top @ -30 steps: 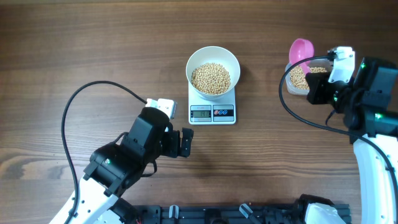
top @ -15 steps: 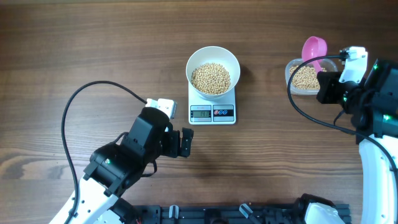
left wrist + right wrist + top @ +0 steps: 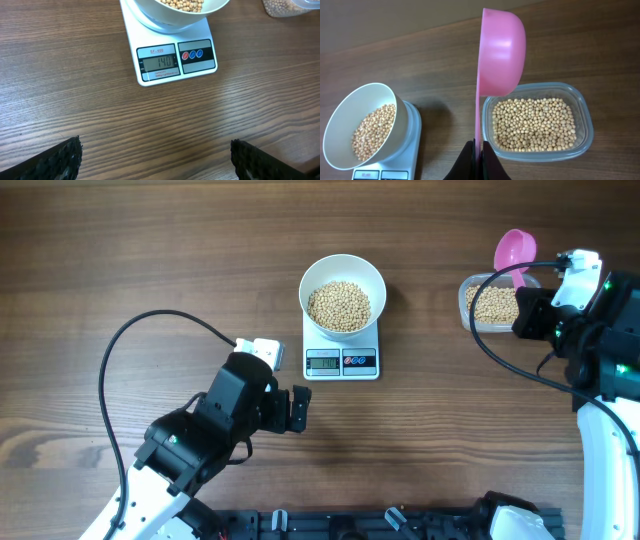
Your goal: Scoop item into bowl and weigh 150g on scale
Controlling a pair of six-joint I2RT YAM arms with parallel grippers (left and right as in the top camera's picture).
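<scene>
The white bowl point(image 3: 309, 277) is seen standing on the small white scale point(image 3: 341, 363) near the middle of the wooden table point(image 3: 150, 240), and it is partly filled with tan-yellow beans point(image 3: 339, 305). In the left wrist view the display point(image 3: 158, 62) of the scale is read as 140, with three round buttons beside it. More beans are held in a clear plastic tub point(image 3: 465, 292) placed well to the right of the scale. The right gripper point(image 3: 479, 151) is shown with its fingers pressed together on the thin handle of a pink scoop point(image 3: 502, 52), which is held above the table with its cup turned on edge, over the tub's side nearest the scale. The inside of the cup is seen, and it is empty. The left gripper point(image 3: 155, 162) is held well above bare table in front of the scale, its dark fingers point(image 3: 56, 161) spread wide apart, and nothing is gripped between them.
</scene>
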